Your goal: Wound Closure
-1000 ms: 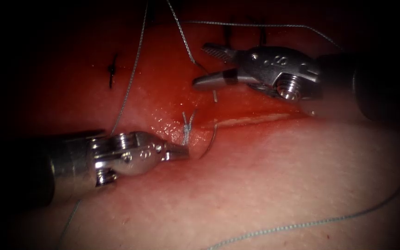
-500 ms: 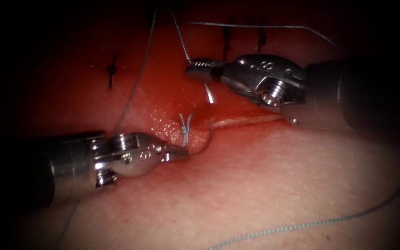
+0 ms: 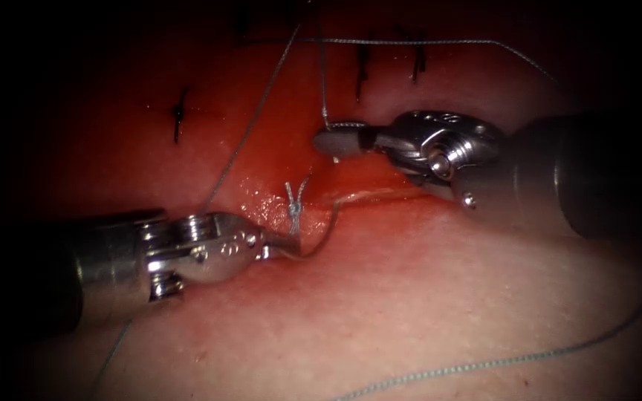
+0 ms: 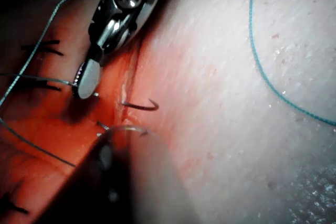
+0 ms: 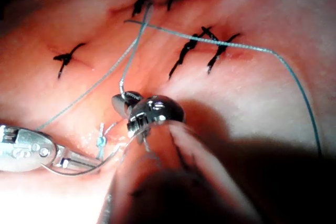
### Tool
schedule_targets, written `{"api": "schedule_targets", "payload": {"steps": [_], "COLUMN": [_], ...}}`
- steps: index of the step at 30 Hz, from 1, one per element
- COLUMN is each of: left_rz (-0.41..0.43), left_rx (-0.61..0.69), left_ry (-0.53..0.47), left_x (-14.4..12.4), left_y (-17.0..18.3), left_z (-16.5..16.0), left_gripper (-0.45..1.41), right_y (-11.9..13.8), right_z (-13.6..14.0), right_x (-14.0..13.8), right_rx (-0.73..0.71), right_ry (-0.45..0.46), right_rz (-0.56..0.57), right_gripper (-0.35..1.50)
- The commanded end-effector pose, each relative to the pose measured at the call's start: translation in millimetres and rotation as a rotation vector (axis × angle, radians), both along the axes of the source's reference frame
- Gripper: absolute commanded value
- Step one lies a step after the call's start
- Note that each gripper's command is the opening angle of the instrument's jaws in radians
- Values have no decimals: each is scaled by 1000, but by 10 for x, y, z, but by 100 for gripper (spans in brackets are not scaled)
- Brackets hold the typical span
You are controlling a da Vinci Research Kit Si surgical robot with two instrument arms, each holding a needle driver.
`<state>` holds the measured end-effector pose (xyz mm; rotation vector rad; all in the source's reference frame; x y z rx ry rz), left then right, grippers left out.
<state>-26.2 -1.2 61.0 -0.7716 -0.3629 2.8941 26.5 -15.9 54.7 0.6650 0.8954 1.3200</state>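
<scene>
Needle [image 3: 319,241]: a thin curved wire lying across the cut [image 3: 369,196] just right of the tied knot [image 3: 296,204]. One end stands free by the left gripper [image 3: 285,243], whose jaws are closed narrow beside it at the near edge of the cut; from there the curve sweeps right and rises into the tissue [image 3: 440,297] at the wound's edge. A short bright piece shows again on the far side of the cut, right under the right gripper [image 3: 334,141], so the middle of the curve appears buried in the tissue. In the left wrist view a dark arc of needle [image 4: 140,104] stands out of the tissue beside the cut.

The right gripper has its jaws pressed together at the far side of the cut. The thread [image 3: 324,82] runs straight up from its tip, and the needle's bright piece touches the tip from below; whether the jaws pinch the thread, the needle or nothing, I cannot tell. In the right wrist view the same gripper [image 5: 126,103] sits just beside the thread [image 5: 131,61].

More thread trails over the pale tissue near the camera. Dark finished stitches [image 3: 180,113] sit on the far side, and red fluid [image 3: 276,160] wets the area around the cut.
</scene>
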Motion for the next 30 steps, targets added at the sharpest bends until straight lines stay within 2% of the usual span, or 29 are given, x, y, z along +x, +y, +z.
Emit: {"api": "schedule_targets", "payload": {"steps": [1, 3, 5, 7, 8, 9, 10, 12, 18, 22, 26, 30], "left_rz": [6, 1, 2, 0, 10, 14, 18, 23, 67, 109, 82, 42], "left_rx": [-9, -15, -30, -57, -74, -109, -125, -142, -97, -88, -57, -46], "left_ry": [-8, -20, -36, -65, -93, -177, -213, -276, -438, -548, -688, -778], "left_x": [-6, -5, -4, -4, -4, -3, -2, 2, 14, 15, -1, -18], "left_y": [3, 6, 9, 14, 17, 26, 30, 39, 44, 38, 34, 38], "left_z": [3, 1, -3, -7, -9, -14, -16, -20, -18, -10, -9, -17], "left_gripper": [-33, -33, -33, -33, -30, -18, -18, -16, -20, 5, 24, 36], "right_y": [-1, 0, 4, 13, 18, 32, 39, 53, 75, 80, 80, 76], "right_z": [-1, -1, 2, 6, 8, 13, 15, 19, 23, 24, 29, 36], "right_x": [10, 8, 4, -3, -7, -19, -25, -39, -80, -97, -100, -98], "right_rx": [-1, -9, -45, -84, -97, -133, -146, -171, -193, -202, -213, -222], "right_ry": [22, 58, 78, 97, 104, 118, 129, 156, 170, 168, 166, 164], "right_rz": [-31, -36, -47, -30, -17, 5, 18, 50, 89, 95, 96, 95], "right_gripper": [-35, -35, 37, 95, 106, 120, 125, 130, 125, 118, 111, 108]}}
